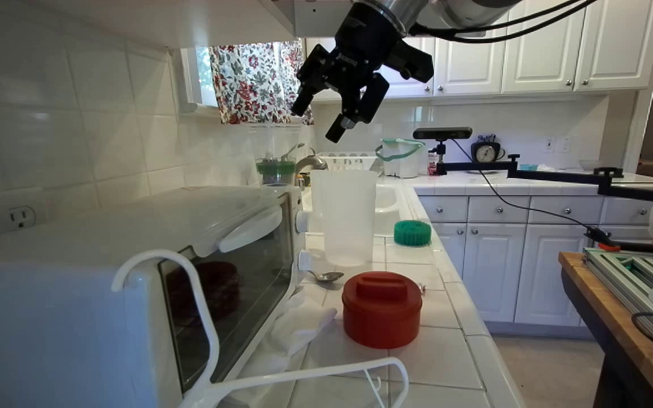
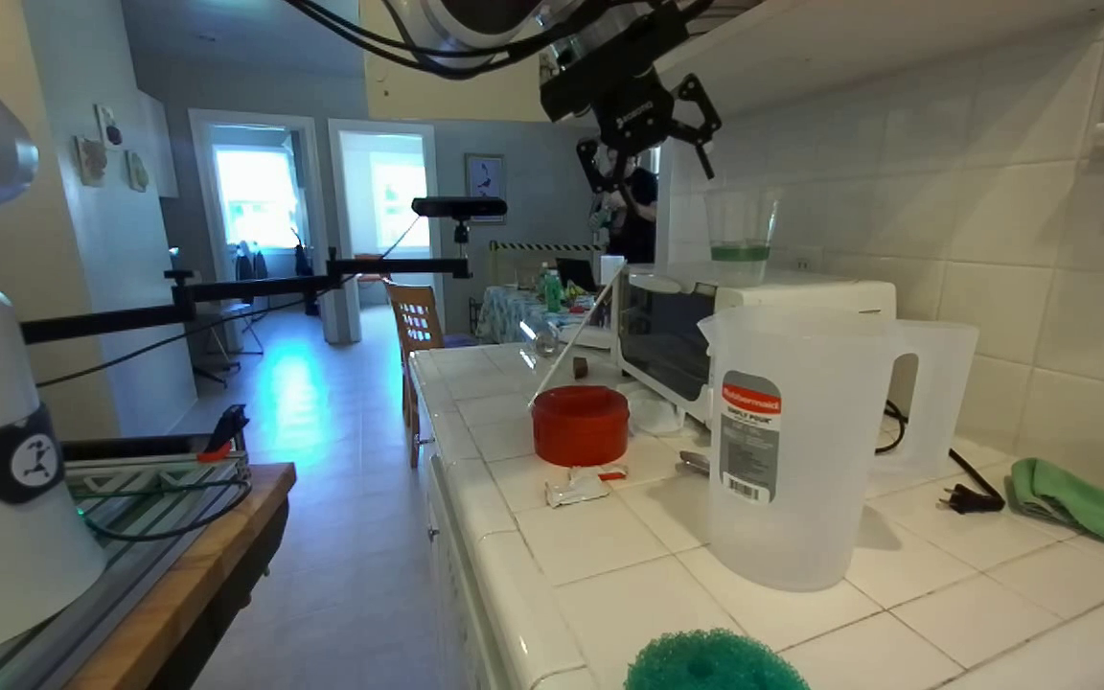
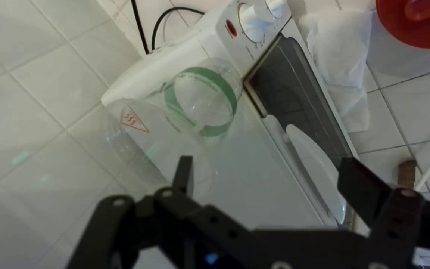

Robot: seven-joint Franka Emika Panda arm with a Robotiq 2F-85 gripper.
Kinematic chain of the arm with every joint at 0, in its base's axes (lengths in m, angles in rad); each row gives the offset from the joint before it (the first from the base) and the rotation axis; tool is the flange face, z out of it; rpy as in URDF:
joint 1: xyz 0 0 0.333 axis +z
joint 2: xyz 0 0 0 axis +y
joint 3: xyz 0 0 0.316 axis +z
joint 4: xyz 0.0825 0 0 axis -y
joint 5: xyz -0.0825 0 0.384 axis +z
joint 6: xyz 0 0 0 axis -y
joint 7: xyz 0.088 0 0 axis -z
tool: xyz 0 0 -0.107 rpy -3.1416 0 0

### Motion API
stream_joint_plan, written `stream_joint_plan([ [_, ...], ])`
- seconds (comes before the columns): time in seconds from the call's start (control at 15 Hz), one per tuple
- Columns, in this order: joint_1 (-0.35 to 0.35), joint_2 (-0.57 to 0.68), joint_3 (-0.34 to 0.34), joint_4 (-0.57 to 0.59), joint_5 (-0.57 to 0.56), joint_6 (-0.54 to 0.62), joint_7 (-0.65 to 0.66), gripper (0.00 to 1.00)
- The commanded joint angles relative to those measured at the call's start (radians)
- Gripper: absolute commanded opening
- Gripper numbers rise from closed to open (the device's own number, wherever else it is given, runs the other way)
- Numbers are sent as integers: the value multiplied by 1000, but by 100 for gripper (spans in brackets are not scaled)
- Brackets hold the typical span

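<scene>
My gripper (image 3: pixel 266 173) is open, its fingers (image 3: pixel 184 173) wide apart and nothing between them. In both exterior views the gripper (image 1: pixel 318 119) hangs tilted in the air, above the white toaster oven (image 1: pixel 100 226). Nearest to it is a clear cup (image 3: pixel 220 84) with a green band, upright on the oven top (image 3: pixel 241 145); in the wrist view its rim passes behind the left finger. A gap shows between gripper and cup (image 2: pixel 742 253) in an exterior view. On the counter beside the oven sits a red lidded container (image 1: pixel 381 317), apart from the gripper.
A translucent pitcher (image 2: pixel 792 517) stands on the tiled counter, with a green scrubber (image 1: pixel 412 233) and a spoon (image 1: pixel 326 276) nearby. A white hanger (image 1: pixel 207 323) leans at the oven. A cabinet underside (image 1: pixel 151 22) overhangs close by. A white cloth or bag (image 3: pixel 338 48) lies before the oven door.
</scene>
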Motion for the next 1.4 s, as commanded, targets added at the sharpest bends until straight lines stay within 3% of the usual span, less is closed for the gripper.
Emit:
stream_joint_plan([
  [0.0,8,-2,-6,-6,3,33,-70,100],
  [0.67,9,69,-39,56,63,15,-167,100],
  [0.73,8,78,-39,63,74,14,-175,75],
  [0.87,6,95,-38,76,97,12,-189,67],
  [1.33,3,89,-31,87,137,5,-200,11],
])
